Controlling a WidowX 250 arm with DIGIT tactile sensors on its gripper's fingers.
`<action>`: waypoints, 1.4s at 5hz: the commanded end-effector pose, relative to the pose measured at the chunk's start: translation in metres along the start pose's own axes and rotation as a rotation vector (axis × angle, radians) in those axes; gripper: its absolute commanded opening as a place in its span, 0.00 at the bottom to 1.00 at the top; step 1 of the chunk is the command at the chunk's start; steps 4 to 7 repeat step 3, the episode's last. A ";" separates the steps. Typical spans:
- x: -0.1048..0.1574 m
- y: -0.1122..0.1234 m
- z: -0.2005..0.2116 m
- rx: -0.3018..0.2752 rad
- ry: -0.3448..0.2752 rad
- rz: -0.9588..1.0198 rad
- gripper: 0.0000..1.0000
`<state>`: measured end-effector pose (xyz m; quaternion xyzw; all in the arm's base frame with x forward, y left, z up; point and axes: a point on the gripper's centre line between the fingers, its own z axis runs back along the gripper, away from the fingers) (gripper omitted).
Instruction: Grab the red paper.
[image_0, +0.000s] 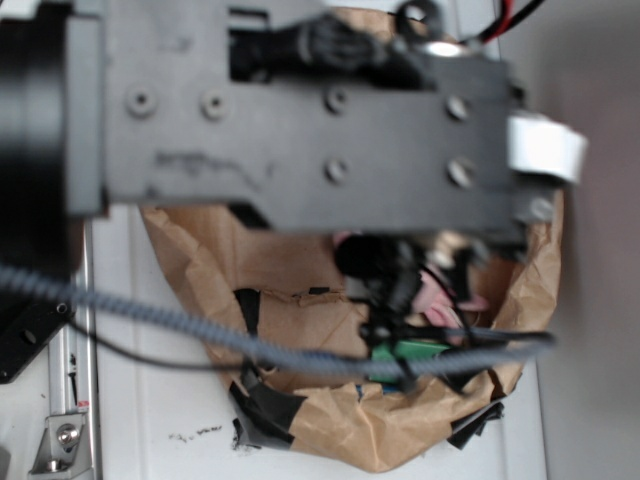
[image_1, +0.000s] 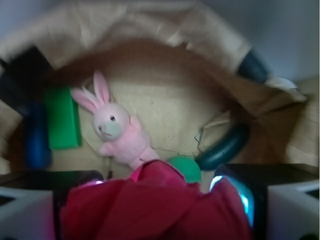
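The red paper (image_1: 155, 205) fills the bottom of my wrist view, a crumpled wad sitting right between my two fingers (image_1: 30, 210), which stand on either side of it. My pincer (image_1: 157, 212) looks closed in on the wad: the paper bulges up between the pads and both inner faces seem to press into it, so I judge that I have hold of it, partly closed rather than shut tight. From the outside view I cannot confirm this, since my own arm (image_0: 300, 110) blocks most of what lies below and the wad does not show there.

The paper should be very light and soft, with no stiffness to speak of; it will crush and give rather than push back. It is not fragile in any way that matters, and its wrinkles offer good purchase. The risk I see is pinching only a loose fold, which could slip out, so the thick middle of the lump is the place to squeeze.

Just beyond the wad a green ball (image_1: 184, 169) peeks out, touching or nearly touching it. Beyond that lies a pink bunny (image_1: 117, 131) on its back, with a green block (image_1: 61, 117) and a blue thing (image_1: 36, 135) to its left. All of it rests inside a brown paper bag (image_1: 165, 65), whose crumpled walls rise around us
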<state>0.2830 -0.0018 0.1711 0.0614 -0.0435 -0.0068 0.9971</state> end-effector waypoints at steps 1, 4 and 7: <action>0.013 -0.004 -0.001 -0.066 -0.038 0.108 0.00; 0.005 -0.007 -0.005 -0.077 -0.023 0.134 0.00; 0.005 -0.007 -0.005 -0.077 -0.023 0.134 0.00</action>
